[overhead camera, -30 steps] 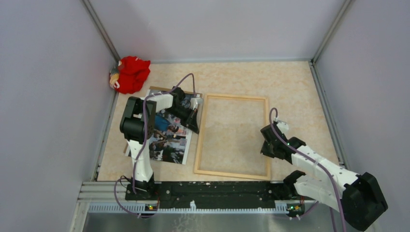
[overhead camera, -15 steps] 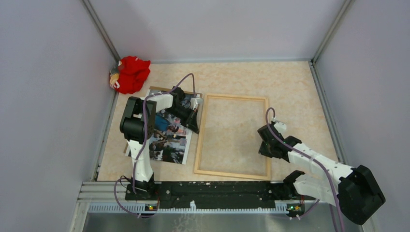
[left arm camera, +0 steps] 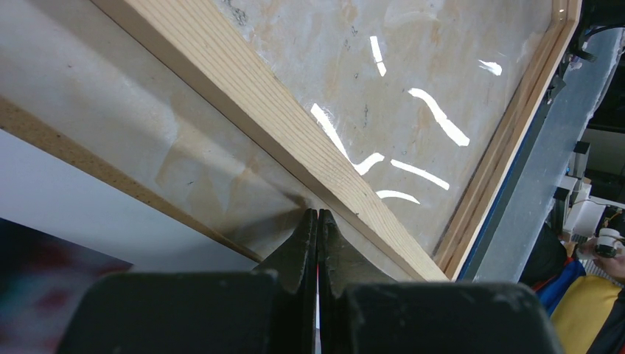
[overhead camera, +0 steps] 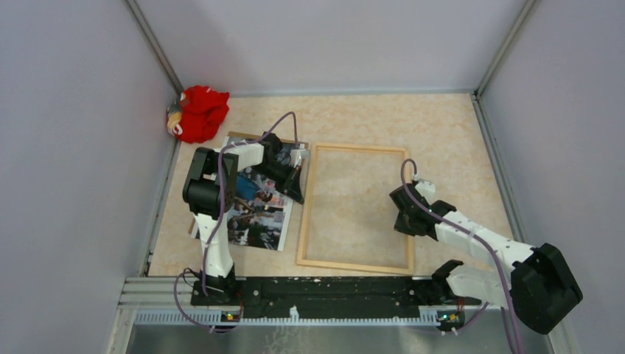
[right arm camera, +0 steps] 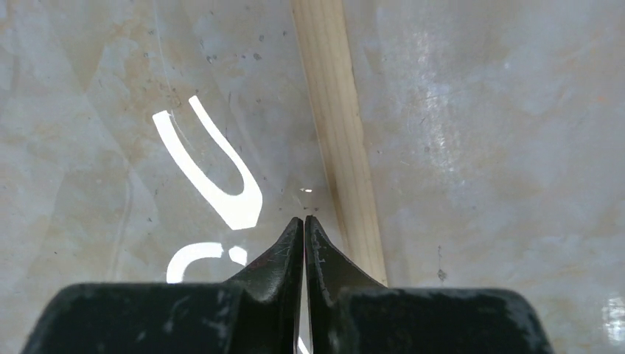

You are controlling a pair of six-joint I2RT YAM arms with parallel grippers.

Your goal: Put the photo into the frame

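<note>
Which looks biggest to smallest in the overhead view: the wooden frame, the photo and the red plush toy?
Largest to smallest:
wooden frame
photo, though the left arm covers part of it
red plush toy, clearly the smallest

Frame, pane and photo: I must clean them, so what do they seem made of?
Frame: pale, unpainted-looking wood with visible grain. Pane: clear, glossy glass or acrylic; it mirrors lights sharply. Photo: thin printed paper, white border; finish unclear.
</note>
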